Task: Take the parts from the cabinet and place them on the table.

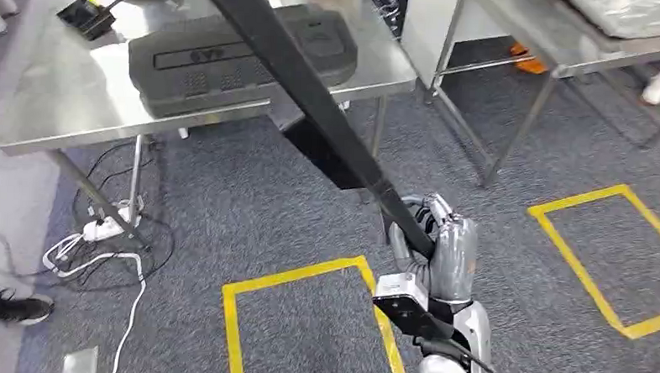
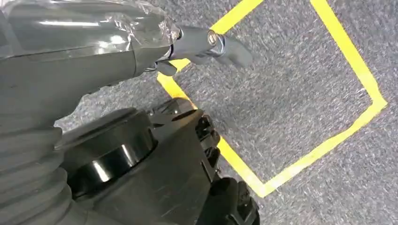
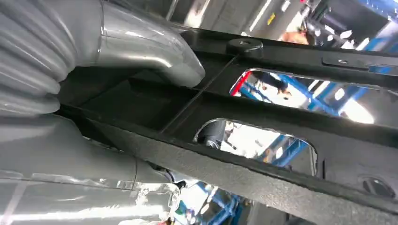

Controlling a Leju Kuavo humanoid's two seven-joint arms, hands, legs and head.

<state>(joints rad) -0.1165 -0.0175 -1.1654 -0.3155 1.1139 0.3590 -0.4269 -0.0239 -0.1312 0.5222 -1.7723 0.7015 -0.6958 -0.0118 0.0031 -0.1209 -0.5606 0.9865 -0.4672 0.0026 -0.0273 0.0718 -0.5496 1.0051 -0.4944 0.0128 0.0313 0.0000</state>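
Right robot hand (image 1: 437, 250) is closed around a long black part (image 1: 298, 80), gripping it near its lower end; the part runs up and left from the hand, passing in front of the steel worktop (image 1: 52, 115). In the right wrist view the thumb (image 3: 155, 51) lies over the part (image 3: 263, 154) and the other fingers wrap under it; the part is a black frame piece with cut-out windows and textured edges.

Left robot hand (image 2: 206, 42) hangs over the floor, a grey finger stretched out with nothing in it; how far open the rest of the hand is, cannot tell.

On the worktop: a large dark grey moulded panel (image 1: 189, 63) lying flat, taking up much of the middle and reaching close to the near edge. A small black device (image 1: 86, 16) sits near the far left corner. Bare steel to the left of the panel and along the near left edge.

Floor is grey carpet (image 1: 225, 199) with yellow tape rectangles (image 1: 306, 274), one just left of the right hand and another (image 1: 593, 248) well to the right. White cables and a power strip (image 1: 102, 227) lie under the worktop's left end by its leg. A second steel table (image 1: 568, 37) stands at the upper right, with an open aisle of carpet between the two. A person's dark shoe (image 1: 10, 305) is at the left edge, and another foot (image 1: 659, 86) at the far right.
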